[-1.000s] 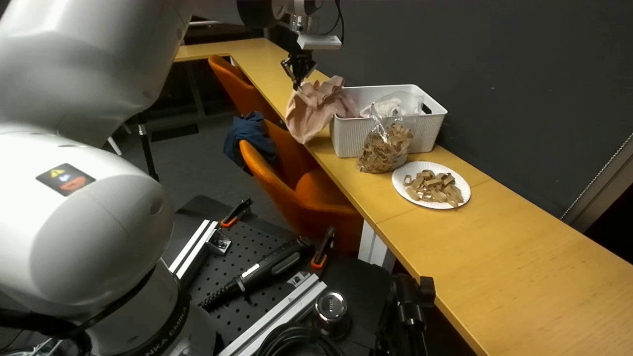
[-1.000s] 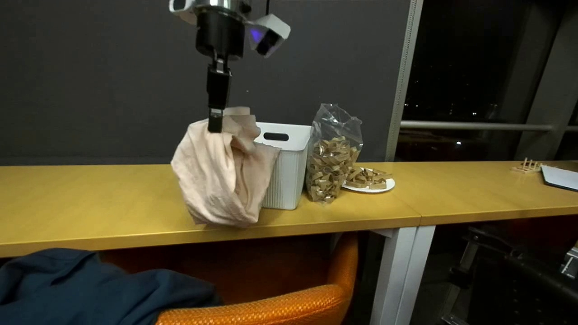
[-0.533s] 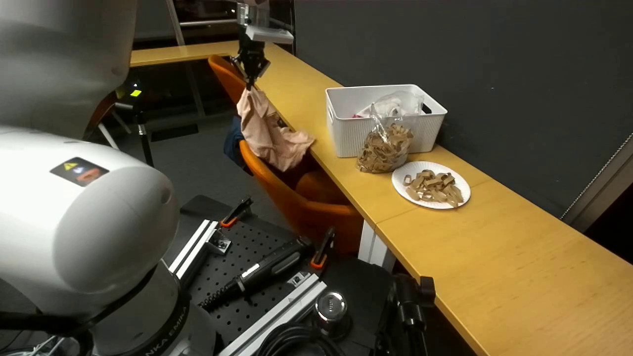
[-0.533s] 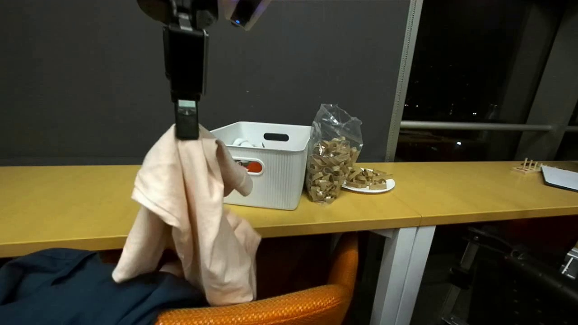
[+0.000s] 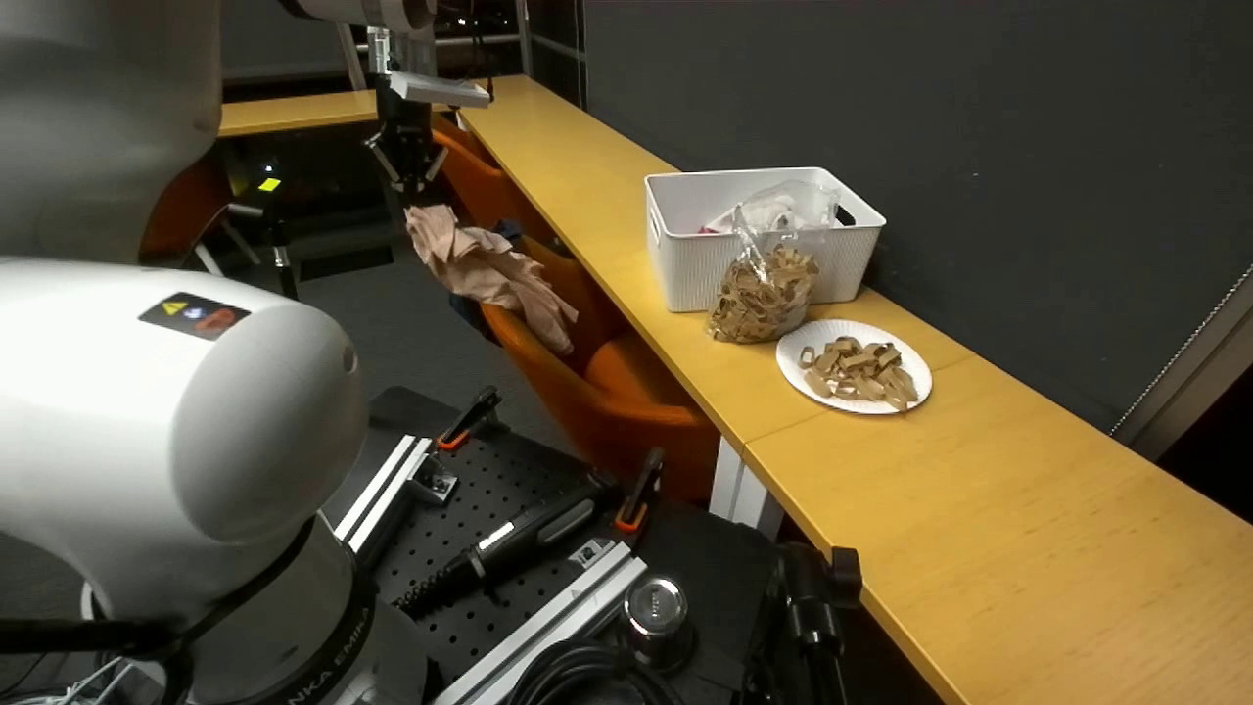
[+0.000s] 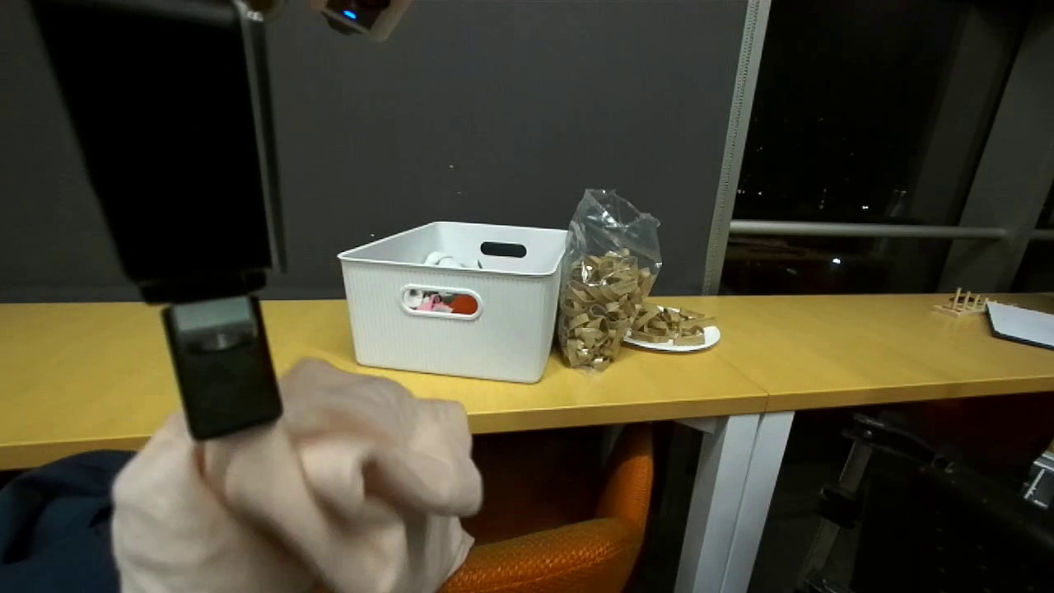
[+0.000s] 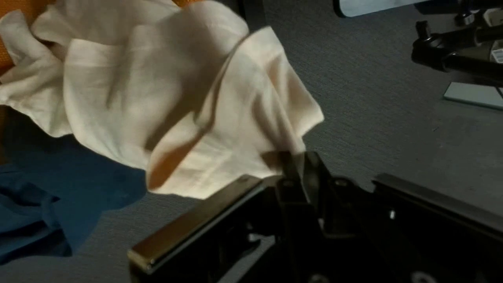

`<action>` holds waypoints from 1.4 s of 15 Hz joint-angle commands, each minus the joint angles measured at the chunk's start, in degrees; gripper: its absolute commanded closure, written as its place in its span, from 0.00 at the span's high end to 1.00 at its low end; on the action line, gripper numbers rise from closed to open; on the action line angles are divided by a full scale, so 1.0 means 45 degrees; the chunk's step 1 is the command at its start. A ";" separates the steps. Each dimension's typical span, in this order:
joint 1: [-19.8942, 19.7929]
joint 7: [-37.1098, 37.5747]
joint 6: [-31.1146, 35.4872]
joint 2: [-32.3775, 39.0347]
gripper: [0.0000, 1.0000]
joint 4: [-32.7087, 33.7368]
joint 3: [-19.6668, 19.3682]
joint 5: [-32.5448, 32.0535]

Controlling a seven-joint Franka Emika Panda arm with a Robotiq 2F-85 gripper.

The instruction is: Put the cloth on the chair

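The pale pink cloth [image 5: 492,276] hangs from my gripper [image 5: 409,199] and drapes across the backrest of the orange chair [image 5: 587,397]. It also shows, crumpled, in an exterior view [image 6: 362,486], and in the wrist view [image 7: 157,90]. There the gripper [image 7: 298,163] has its fingertips close together with an edge of cloth between them. In an exterior view one finger [image 6: 235,412] shows in front of the cloth; the other is hidden. The chair's rim [image 6: 568,548] shows below right of the cloth. The cloth's free end lies over the chair's inner side.
A dark blue garment [image 6: 53,511] lies over the same chair; it also shows in the wrist view [image 7: 86,184]. A white basket [image 5: 680,269], a clear bag of brown pieces [image 5: 764,294] and a white plate [image 5: 917,390] stand on the yellow table [image 5: 979,499].
The gripper has moved from beside the basket, away from the table, to the chair's backrest. The cloth moved with it and now drapes over the chair.
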 commanded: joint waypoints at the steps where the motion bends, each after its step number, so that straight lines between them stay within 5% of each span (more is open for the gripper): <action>1: -0.0015 0.0148 0.0118 -0.0247 0.44 -0.0207 0.0037 -0.0081; 9: -0.1239 0.0694 0.0289 -0.2573 1.00 -0.0918 -0.0464 0.0224; 15: -0.2589 0.0686 0.0343 -0.4743 1.00 -0.2061 -0.1143 0.0983; 21: -0.3035 0.0834 0.0549 -0.5874 1.00 -0.3395 -0.1899 0.1574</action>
